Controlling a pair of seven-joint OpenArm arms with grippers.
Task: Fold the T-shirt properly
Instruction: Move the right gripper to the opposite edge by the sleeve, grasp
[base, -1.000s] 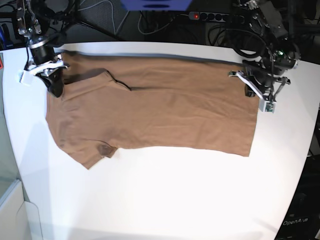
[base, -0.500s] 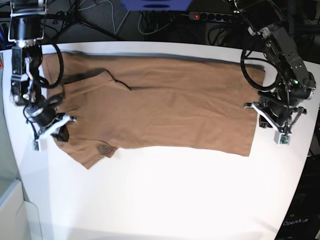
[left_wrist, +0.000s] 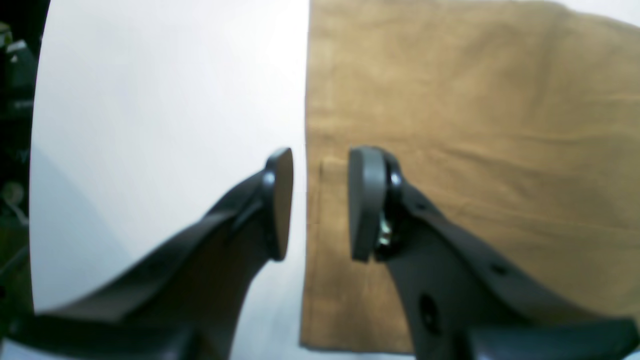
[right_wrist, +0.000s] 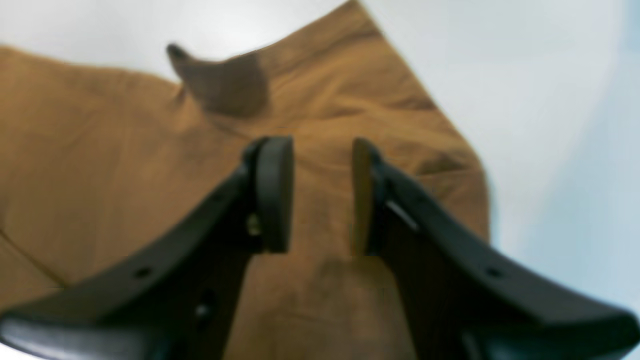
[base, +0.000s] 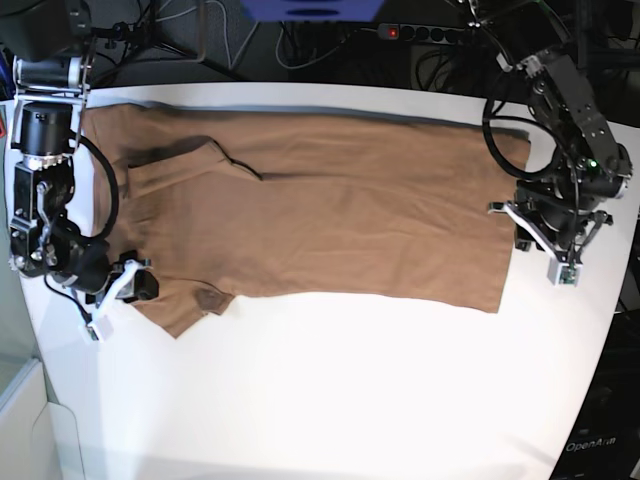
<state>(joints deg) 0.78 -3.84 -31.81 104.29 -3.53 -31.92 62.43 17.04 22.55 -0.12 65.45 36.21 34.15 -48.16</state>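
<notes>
The right arm, a black jointed limb at nine o'clock in the base view, drops down the table's edge and bends inward, so that the right gripper (base: 128, 285) sits low over the sleeve at the plain tan-brown short-sleeved cotton T-shirt (base: 330, 215)'s near corner. Its wrist view shows the two dark, flat-padded fingers (right_wrist: 272, 192) parted with a clear gap and nothing between them, only softly wrinkled cloth below; the pincer is released. The left arm reaches in from one o'clock, elbow bent, and the left gripper (base: 545, 245) hangs at three o'clock just beside the shirt's hem. In its wrist view the curved black fingers end in smooth grey pads (left_wrist: 365, 202), spread apart and empty, straddling the straight stitched hem: one pad over the smooth white round-edged table (left_wrist: 150, 115), the other over the fabric. The T-shirt lies flat on the far half of the table, folded lengthwise into a long band whose long axis runs from nine to three o'clock, collar and sleeves toward nine, hem toward three. The weave looks matte with faint creases, and a dark fold line sits near the collar at about ten o'clock.
</notes>
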